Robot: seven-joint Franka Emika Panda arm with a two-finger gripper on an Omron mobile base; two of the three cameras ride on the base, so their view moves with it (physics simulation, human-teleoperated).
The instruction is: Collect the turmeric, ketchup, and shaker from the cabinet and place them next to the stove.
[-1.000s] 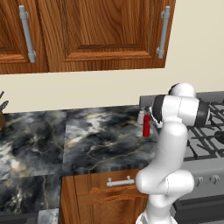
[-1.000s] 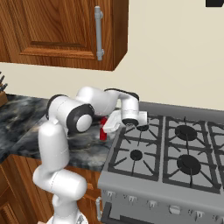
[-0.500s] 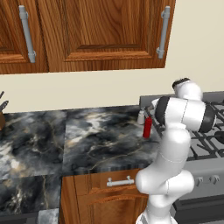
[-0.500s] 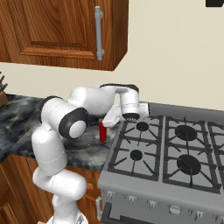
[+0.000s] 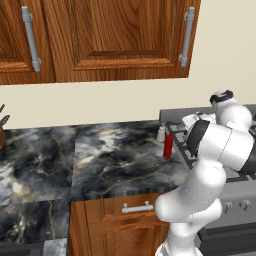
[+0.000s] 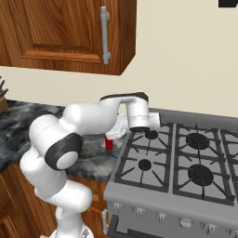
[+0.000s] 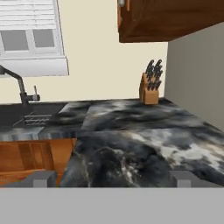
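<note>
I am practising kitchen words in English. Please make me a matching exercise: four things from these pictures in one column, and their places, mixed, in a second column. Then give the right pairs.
Things:
1. ketchup
2. shaker
3. knife block
4. gripper

Places:
A. at the far end of the counter, against the wall
B. on the counter, beside the stove
C. open, holding nothing
D. just behind the red bottle, nearer the wall

Pairs: 1-B, 2-D, 3-A, 4-C

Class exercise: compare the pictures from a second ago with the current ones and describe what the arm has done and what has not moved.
The arm's hand has lifted up and away from the ketchup, swinging toward the stove; its fingers are apart and hold nothing. The ketchup and the shaker stay standing on the counter beside the stove.
</note>
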